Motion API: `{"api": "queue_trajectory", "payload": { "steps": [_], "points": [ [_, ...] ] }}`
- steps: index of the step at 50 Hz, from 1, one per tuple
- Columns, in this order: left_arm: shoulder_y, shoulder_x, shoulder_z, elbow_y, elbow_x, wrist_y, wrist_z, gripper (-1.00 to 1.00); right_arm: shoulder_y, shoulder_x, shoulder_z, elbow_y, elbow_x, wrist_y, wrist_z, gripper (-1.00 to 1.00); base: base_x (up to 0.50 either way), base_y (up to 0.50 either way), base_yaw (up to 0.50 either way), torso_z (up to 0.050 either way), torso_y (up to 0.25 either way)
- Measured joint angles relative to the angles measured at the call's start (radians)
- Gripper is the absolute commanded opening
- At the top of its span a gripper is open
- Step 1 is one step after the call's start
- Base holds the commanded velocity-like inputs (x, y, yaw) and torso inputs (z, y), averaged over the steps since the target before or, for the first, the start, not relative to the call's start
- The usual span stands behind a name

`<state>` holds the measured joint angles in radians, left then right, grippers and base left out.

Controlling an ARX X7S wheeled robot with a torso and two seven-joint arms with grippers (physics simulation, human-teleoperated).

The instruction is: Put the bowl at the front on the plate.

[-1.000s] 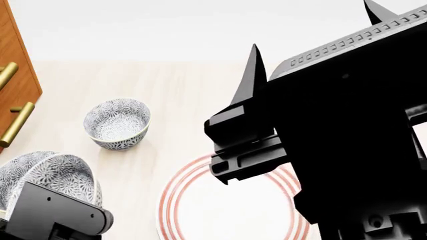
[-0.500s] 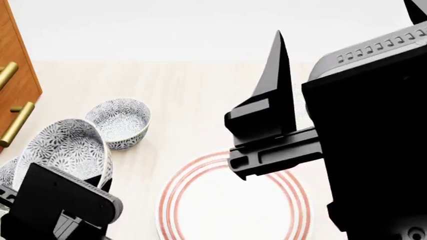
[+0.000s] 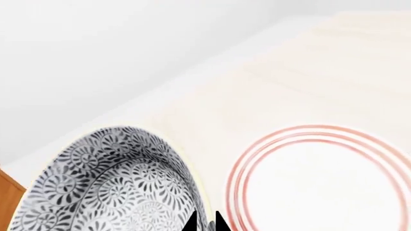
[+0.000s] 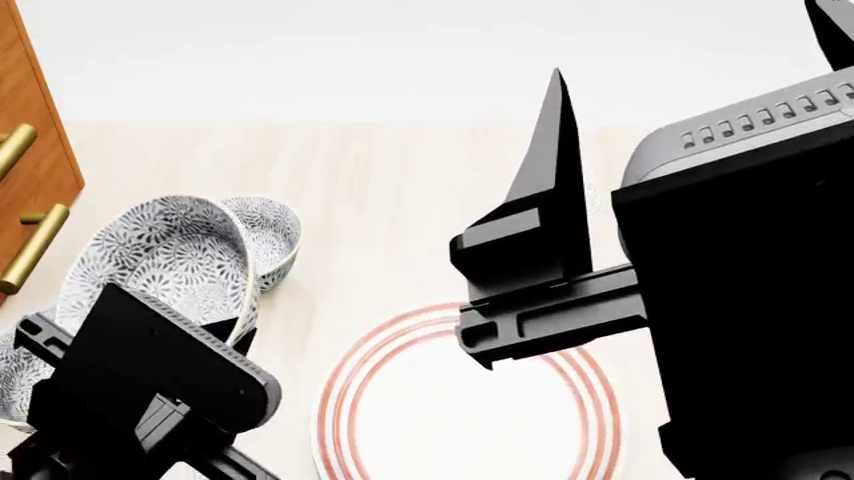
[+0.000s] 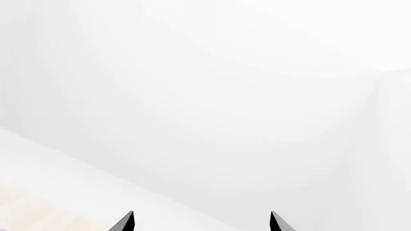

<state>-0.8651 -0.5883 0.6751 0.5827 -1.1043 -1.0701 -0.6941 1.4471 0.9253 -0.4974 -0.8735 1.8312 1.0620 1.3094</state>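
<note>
Pale wood-grain tabletop (image 4: pixel 387 180) is running back to a plain white wall, and a brown cabinet front (image 4: pixel 30 130) with brass handles (image 4: pixel 32 245) is standing at its left edge.

Left gripper (image 3: pixel 207 222): it is pinching the rim of the bowl (image 4: pixel 167 265), with one dark finger (image 3: pixel 190 223) on the inside of the wall and the other on the outside. The bowl is being carried clear of the surface and tilted, its patterned inside facing up and toward the camera in the head view. It is hanging over the left part of the tabletop, beside the plate and not over it.

Plate (image 4: pixel 454 420): it is lying flat near the front edge of the tabletop, its red rings partly covered by the right arm in the head view. In the left wrist view it (image 3: pixel 327 183) is showing just beside the held bowl, with bare wood between the two.

Second patterned bowl (image 4: pixel 274 240): it is sitting upright on the tabletop behind the held one, which is hiding most of it. A third patterned piece (image 4: pixel 16 375) is showing at the left edge, low in the head view; too little is visible to describe it.

Right gripper (image 5: pixel 200 222): its two fingers are standing wide apart with nothing between them, raised well above the tabletop and pointing toward the white wall.
</note>
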Motion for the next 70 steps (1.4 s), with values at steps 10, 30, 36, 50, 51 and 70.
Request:
{"api": "queue_trajectory", "payload": {
  "steps": [10, 30, 36, 50, 51, 70],
  "points": [
    [-0.079, 0.023, 0.027, -0.042, -0.019, -0.044, 0.051, -1.00, -0.010, 0.000, 0.000, -0.004, -0.010, -0.005, -0.006, 1.00, 0.00, 0.00, 0.00, 0.000, 0.000],
    [-0.227, 0.061, 0.128, -0.132, 0.028, -0.078, 0.204, -1.00, -0.020, 0.007, 0.002, -0.013, -0.016, -0.014, -0.010, 1.00, 0.00, 0.00, 0.00, 0.000, 0.000],
    [-0.269, 0.069, 0.171, -0.177, 0.071, -0.061, 0.272, -1.00, -0.021, 0.008, 0.001, -0.015, -0.016, -0.016, -0.010, 1.00, 0.00, 0.00, 0.00, 0.000, 0.002],
    [-0.369, 0.102, 0.253, -0.286, 0.163, -0.019, 0.410, -1.00, -0.013, 0.011, 0.001, -0.019, -0.012, -0.019, -0.009, 1.00, 0.00, 0.00, 0.00, 0.000, 0.000],
    [-0.374, 0.104, 0.258, -0.293, 0.168, -0.016, 0.417, -1.00, -0.013, 0.012, 0.001, -0.019, -0.012, -0.019, -0.009, 1.00, 0.00, 0.00, 0.00, 0.000, 0.000],
    [-0.444, 0.154, 0.343, -0.397, 0.262, 0.038, 0.514, -1.00, -0.001, 0.007, -0.005, -0.019, -0.012, -0.016, -0.013, 1.00, 0.00, 0.00, 0.00, 0.000, 0.001]
  ]
}}
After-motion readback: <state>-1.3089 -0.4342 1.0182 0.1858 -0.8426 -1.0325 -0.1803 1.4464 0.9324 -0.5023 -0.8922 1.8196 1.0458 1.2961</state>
